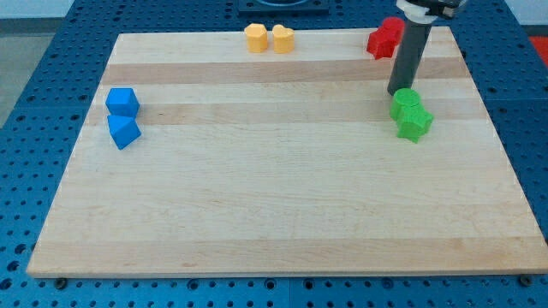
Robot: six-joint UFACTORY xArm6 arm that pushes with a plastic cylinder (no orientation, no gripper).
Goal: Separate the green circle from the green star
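The green circle [406, 103] sits at the view's right of the wooden board [274, 188]. The green star [415, 123] lies just below it, and the two touch. My tip [397, 92] is at the circle's upper left edge, touching or nearly touching it. The dark rod rises from there toward the view's top.
A red block [384, 38] sits near the board's top right, partly behind the rod. A yellow hexagon [256, 38] and a yellow heart [282, 39] sit at the top middle. A blue cube [122, 102] and a blue triangle-like block [123, 131] sit at the left.
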